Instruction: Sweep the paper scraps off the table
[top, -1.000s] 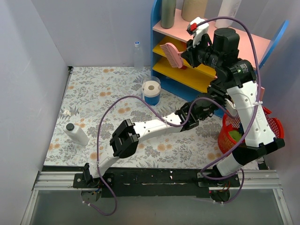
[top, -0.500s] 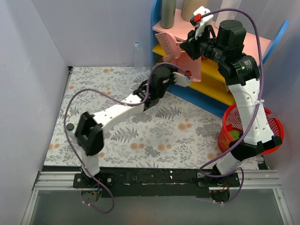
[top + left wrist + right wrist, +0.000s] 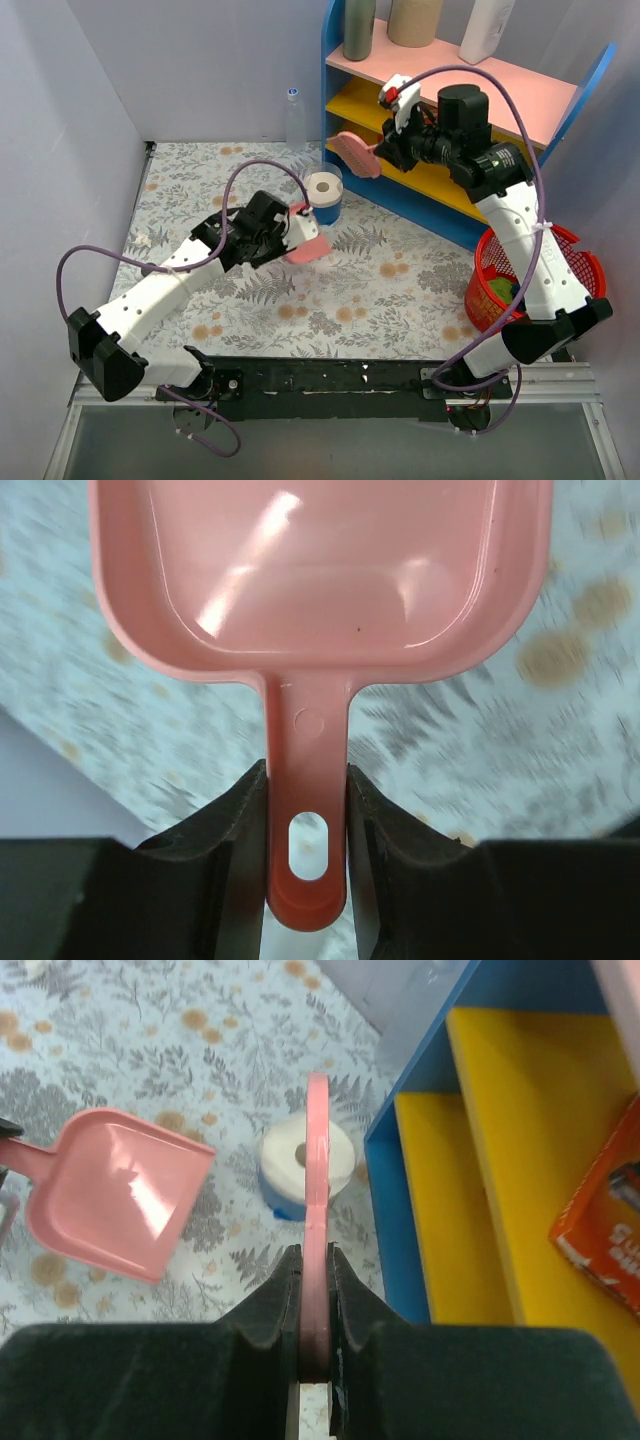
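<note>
At the near edge, a black mounting rail [image 3: 330, 375] carries both arm bases. The left arm's elbow now juts over the near-left corner. Half a second ago it stood further in, with the forearm stretched up to the shelf.

The left pincer [image 3: 307, 785] has come back from there and hangs over the middle of the worktop [image 3: 400, 285], a flat surface under white cloth printed with grey leaves and orange-beige flowers. Its jaws are closed narrow on the handle of a pink plastic dustpan [image 3: 320, 570], whose tray sits just nearer than a blue cup [image 3: 324, 212] holding a white paper roll [image 3: 322, 186].

Of the paper scraps [image 3: 503, 290], green pieces lie inside a red mesh basket [image 3: 580, 262] at the right side. One whitish piece [image 3: 144, 240] lies on the cloth near the left wall.

Beyond the cup, the right pincer [image 3: 315, 1260] is lower and further left than before. It is pinched tight on a pink flat brush [image 3: 317, 1150], which earlier stood by the top board with its teeth showing.

Behind it rises a blue shelf with pink and yellow boards [image 3: 420, 180], with an orange carton [image 3: 610, 1220] on a yellow board. A clear bottle [image 3: 293, 118] stands at the rear. Plain pale lilac-grey walls close the left and back.
</note>
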Robot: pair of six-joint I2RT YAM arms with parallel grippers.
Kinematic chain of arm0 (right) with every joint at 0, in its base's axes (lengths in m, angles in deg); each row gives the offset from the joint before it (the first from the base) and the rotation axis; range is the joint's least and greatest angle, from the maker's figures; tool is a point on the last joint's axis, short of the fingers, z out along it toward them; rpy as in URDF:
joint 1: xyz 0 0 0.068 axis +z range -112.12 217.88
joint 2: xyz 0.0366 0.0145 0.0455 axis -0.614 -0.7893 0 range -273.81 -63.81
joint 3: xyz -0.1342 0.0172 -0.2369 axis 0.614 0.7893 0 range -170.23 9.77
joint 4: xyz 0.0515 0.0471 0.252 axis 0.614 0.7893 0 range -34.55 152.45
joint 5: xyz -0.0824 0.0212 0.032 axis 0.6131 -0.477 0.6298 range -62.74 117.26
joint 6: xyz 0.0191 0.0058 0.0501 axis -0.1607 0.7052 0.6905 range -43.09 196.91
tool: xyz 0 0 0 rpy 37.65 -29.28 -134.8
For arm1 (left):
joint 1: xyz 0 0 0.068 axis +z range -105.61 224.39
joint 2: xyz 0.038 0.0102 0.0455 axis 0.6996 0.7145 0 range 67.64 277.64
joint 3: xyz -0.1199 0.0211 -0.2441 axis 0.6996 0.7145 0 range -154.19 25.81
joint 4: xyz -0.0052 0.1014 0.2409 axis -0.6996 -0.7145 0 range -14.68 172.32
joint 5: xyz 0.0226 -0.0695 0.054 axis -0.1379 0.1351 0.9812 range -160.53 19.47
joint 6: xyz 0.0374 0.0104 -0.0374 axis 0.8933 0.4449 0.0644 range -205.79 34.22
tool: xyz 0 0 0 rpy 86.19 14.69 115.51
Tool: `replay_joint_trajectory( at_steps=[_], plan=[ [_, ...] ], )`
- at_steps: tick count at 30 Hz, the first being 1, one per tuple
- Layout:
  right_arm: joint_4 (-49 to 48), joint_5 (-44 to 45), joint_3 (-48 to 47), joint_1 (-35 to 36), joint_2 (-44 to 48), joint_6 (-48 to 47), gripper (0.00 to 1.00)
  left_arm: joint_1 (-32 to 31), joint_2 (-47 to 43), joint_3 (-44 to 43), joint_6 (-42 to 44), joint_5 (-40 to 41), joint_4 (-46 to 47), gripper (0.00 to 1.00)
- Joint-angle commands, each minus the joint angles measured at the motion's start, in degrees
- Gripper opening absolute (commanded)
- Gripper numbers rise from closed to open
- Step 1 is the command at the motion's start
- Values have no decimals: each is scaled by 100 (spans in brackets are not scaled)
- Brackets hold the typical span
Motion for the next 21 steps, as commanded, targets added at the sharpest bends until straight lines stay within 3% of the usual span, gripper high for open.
replay_joint_trajectory(
  at_steps=[1, 7, 11, 17, 21],
  plan=[
    [-83, 178, 642, 96, 581, -300, 1, 248, -494, 1029, -1144, -934, -1366, 0],
    [-22, 205, 1697, 131, 1021, -318, 1, 266, -1014, 2180, -1417, -944, -1014, 0],
    [-117, 679, 2584, 386, 1424, -817, 1, 327, -1286, 2629, -1777, -838, -794, 0],
    [-732, 2374, 4166, 1220, 1856, -1863, 1, 512, -1296, 2781, -2032, -645, -618, 0],
    [-1504, 3052, 4747, 1494, 2023, -2444, 1, 722, -901, 2264, -2182, -776, -767, 0]
  ],
)
